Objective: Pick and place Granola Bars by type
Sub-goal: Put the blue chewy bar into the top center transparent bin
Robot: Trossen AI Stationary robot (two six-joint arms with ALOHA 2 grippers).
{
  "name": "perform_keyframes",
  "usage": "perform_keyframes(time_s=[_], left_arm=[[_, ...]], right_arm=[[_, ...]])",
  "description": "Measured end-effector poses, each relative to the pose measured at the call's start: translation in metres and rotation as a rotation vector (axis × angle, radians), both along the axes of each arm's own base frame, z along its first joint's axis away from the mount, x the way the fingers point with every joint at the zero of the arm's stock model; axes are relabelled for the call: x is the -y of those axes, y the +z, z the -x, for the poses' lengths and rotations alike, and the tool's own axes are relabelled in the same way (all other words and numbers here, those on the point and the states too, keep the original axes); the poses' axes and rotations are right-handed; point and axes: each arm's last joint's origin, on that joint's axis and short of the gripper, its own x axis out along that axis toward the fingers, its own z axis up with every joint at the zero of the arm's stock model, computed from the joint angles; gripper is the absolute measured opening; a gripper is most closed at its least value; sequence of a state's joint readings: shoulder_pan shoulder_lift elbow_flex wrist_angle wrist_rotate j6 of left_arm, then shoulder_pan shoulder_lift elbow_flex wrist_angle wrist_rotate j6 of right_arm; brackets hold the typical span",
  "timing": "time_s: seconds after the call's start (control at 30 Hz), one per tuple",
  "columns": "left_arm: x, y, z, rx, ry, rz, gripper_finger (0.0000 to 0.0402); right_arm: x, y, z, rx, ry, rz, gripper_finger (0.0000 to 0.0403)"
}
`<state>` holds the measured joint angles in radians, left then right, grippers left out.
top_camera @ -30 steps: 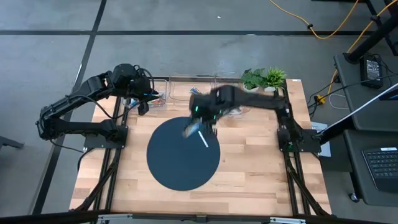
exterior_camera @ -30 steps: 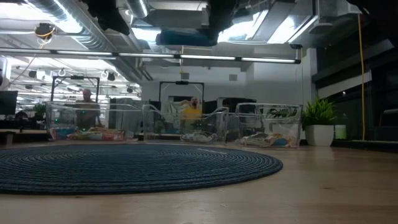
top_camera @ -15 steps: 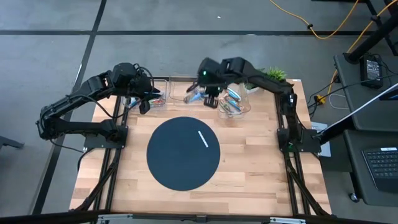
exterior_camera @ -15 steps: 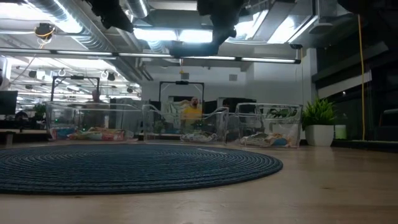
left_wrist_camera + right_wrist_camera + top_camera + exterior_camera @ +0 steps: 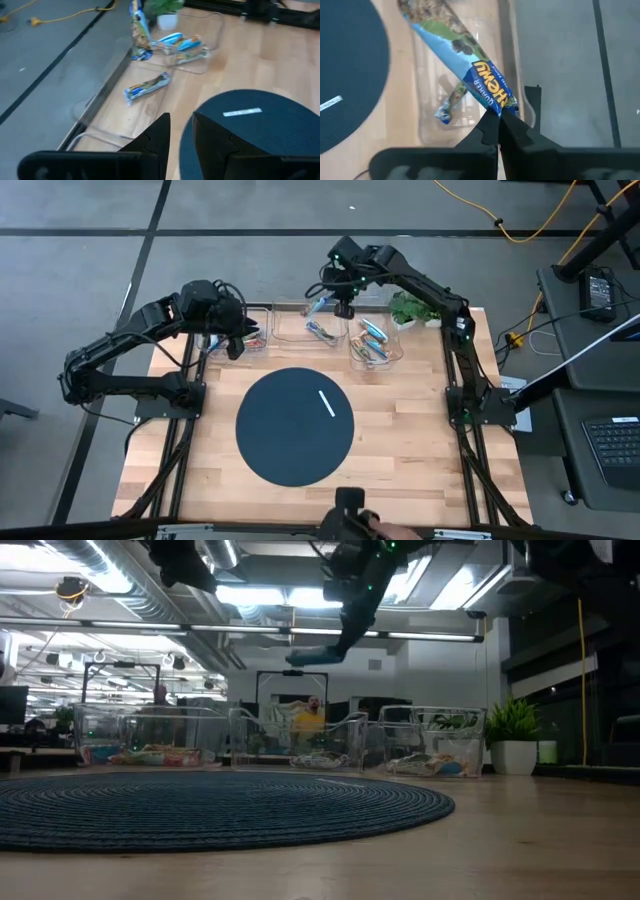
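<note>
My right gripper point(image 5: 343, 298) is high above the far side of the table, shut on a blue granola bar point(image 5: 319, 305) over the middle clear bin point(image 5: 312, 330), where one blue-and-green bar point(image 5: 451, 102) lies flat. The right bin point(image 5: 376, 346) holds several blue bars. Red-orange bars point(image 5: 252, 338) lie in the left bin. My left gripper point(image 5: 233, 345) waits above that left bin, its fingers a little open point(image 5: 181, 131) and touching nothing. The low view shows the held bar point(image 5: 310, 655) well above the bins. My right gripper pinches the blue bar by one end of its wrapper point(image 5: 503, 104) between the two fingertips. The fingers come from above. The bar is lifted clear and slants away below the fingers, its free end point(image 5: 417, 14) over the middle bin.
A round dark blue mat point(image 5: 295, 426) covers the table's middle with a thin white strip point(image 5: 327, 403) on it. A potted plant point(image 5: 412, 308) stands at the far right corner. A person's hand point(image 5: 352, 525) shows at the near edge. Bare wood lies right of the mat.
My right gripper has carried the blue bar from above the mat's far part toward the table's far edge, fast enough to blur, and now hangs over the middle bin. The bar stays in its fingers. A person's hand has come in at the near edge.
</note>
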<state>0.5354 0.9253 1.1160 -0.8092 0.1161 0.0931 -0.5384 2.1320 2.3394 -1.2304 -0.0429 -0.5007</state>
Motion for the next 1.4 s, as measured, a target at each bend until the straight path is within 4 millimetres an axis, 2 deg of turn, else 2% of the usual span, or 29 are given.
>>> perform_keyframes(time_s=[0.17, 0.33, 0.53, 0.77, 1.07, 1.4], left_arm=[[-0.002, 0.000, 0.001, -0.002, 0.116, 0.004, 0.0075], [-0.003, 0.000, 0.002, 0.010, 0.183, 0.024, 0.0075], [-0.005, 0.000, 0.002, 0.023, 0.244, 0.036, 0.0075], [-0.005, 0.000, 0.003, 0.027, 0.282, 0.040, 0.0075], [-0.008, -0.003, -0.002, 0.007, 0.289, 0.045, 0.0075], [-0.014, -0.011, -0.014, -0.042, 0.238, 0.073, 0.0075]], right_arm=[[0.021, -0.013, 0.001, 0.011, -0.018, -0.042, 0.0005], [0.040, -0.042, -0.008, -0.001, -0.052, -0.095, 0.0005], [0.048, -0.079, -0.021, -0.049, -0.038, -0.171, 0.0006], [0.052, -0.102, -0.028, -0.076, -0.050, -0.226, 0.0006], [0.057, -0.124, -0.033, -0.109, -0.143, -0.257, 0.0006], [0.066, -0.128, -0.028, -0.112, -0.244, -0.269, 0.0007]])
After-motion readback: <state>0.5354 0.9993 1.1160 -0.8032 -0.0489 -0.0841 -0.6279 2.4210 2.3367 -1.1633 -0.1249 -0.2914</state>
